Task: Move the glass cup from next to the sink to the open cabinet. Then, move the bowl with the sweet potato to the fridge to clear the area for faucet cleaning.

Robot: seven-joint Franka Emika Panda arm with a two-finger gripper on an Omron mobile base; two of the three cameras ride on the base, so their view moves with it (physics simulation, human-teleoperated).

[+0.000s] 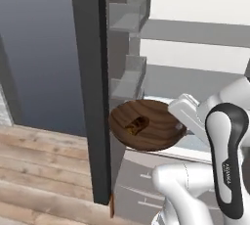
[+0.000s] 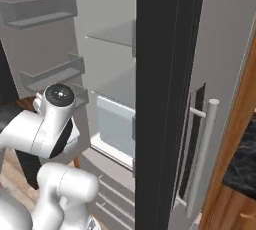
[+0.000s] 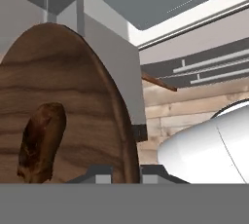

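Wooden bowl [image 1: 146, 130] with sweet potato [image 1: 136, 124] held at fridge [image 1: 90, 72] opening.
Gripper [image 3: 125, 175] clenched on bowl rim, 1 edge only; tilt risks potato rolling out, or clipping door.

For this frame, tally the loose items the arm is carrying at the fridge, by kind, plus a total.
Wooden bowl, held at its rim by the shut tool: 1
Sweet potato, lying inside the bowl: 1
Total: 2
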